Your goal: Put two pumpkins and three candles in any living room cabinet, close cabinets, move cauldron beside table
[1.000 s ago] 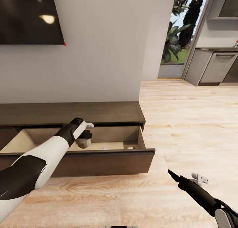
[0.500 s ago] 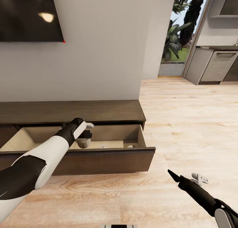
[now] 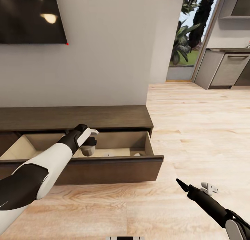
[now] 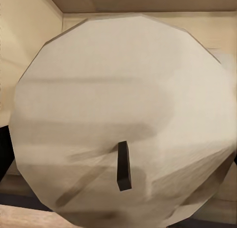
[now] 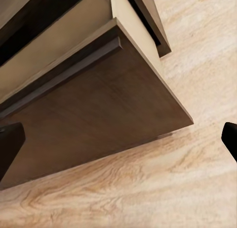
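- The left arm reaches forward and slightly rightward from the lower left of the head view, white forearm leading into a black wrist.
- The left gripper (image 3: 91, 137) is tipped downward, one pale finger (image 3: 93, 131) above and a dark one below, closed around a candle (image 3: 88, 149) that hangs beneath it.
- The right arm enters low at the right corner, black forearm angled up and to the left.
- The right gripper (image 3: 197, 187) has its fingers spread wide apart, a dark pointed finger (image 3: 182, 185) on one side and a pale one on the other, with nothing between them.
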